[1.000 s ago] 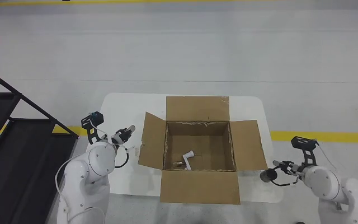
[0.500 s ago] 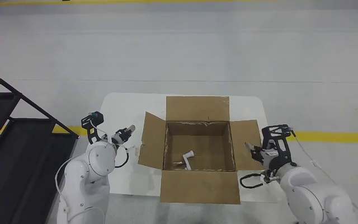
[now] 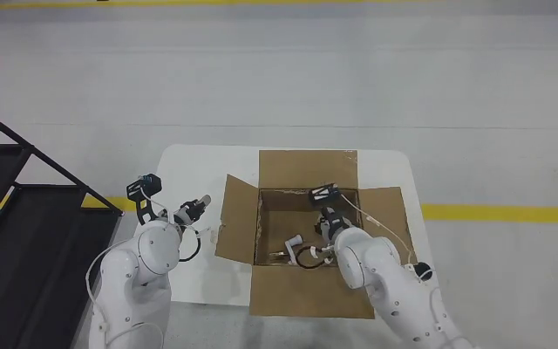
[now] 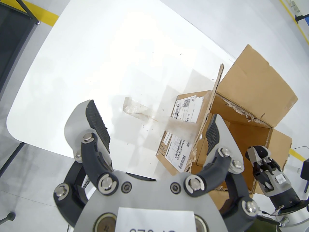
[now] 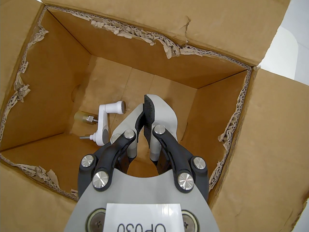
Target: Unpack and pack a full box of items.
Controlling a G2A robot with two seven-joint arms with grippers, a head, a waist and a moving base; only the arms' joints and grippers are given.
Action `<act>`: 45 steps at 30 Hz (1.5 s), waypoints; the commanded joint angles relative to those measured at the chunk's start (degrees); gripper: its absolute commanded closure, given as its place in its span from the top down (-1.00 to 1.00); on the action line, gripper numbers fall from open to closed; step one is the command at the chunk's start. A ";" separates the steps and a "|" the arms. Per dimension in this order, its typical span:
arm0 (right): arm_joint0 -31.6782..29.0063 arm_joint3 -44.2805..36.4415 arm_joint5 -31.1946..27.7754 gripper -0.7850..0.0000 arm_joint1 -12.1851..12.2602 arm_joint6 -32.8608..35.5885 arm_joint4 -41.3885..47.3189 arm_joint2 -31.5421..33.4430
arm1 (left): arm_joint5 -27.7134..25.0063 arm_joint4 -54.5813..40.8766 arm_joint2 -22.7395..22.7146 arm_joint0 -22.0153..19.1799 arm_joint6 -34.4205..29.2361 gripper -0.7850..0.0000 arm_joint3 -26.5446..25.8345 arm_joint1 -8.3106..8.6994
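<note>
Hanging over the open mouth of the box (image 5: 144, 56) and pointing down into it, the right pincer (image 5: 146, 114) has its two ribbed pads pressed together with nothing between them. Seen from the other arm's camera, this closed right pincer (image 4: 254, 150) sits at about the level of the box rim. Below it, on the box floor, lies a white crank handle (image 5: 103, 121) with a small amber-coloured item beside it. The pincer is near the handle but apart from it. From above, the crank handle (image 3: 294, 244) lies close to the wall of the box (image 3: 305, 166) nearest the robot, toward the left half. All four flaps are folded outward, and the torn corrugated edges show along the rim. The left pincer (image 4: 154, 126) is spread wide and holds nothing. It is off the left side of the box (image 4: 253, 90), above the left part of the white table (image 4: 108, 49). In the top view the left pincer (image 3: 196, 208) is just beside the left flap, over the table (image 3: 192, 166). White printed labels (image 4: 183, 112) are stuck to the box's left outer wall, and a strip of clear tape (image 4: 135, 109) trails from that flap onto the table. Beyond the table's left end stands a black rack (image 3: 35, 227), and a yellow line (image 3: 488, 212) runs along the floor.
</note>
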 commanded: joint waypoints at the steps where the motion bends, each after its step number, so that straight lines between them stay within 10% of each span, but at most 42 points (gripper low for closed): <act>1: -0.07 -0.15 -0.04 -1.00 0.02 0.01 0.00 0.07 | 0.00 0.00 0.00 0.00 0.00 1.00 0.00 0.00; 10: -0.57 1.33 -1.04 -1.00 -0.07 0.28 0.72 0.23 | -1.24 0.62 -0.17 0.64 3.73 1.00 0.31 0.06; 19: 6.05 6.04 8.27 -1.00 -3.53 17.04 7.65 -7.27 | -5.21 11.53 -0.42 2.62 18.09 1.00 1.94 0.57; 25: 11.01 13.53 10.80 -0.22 -6.30 17.63 9.08 -12.82 | -4.63 12.31 -0.75 2.87 18.67 1.00 2.13 0.54; 45: 17.65 30.86 9.21 -0.10 -11.60 12.65 16.01 -16.51 | -4.63 12.31 -0.75 2.87 18.67 1.00 2.13 0.54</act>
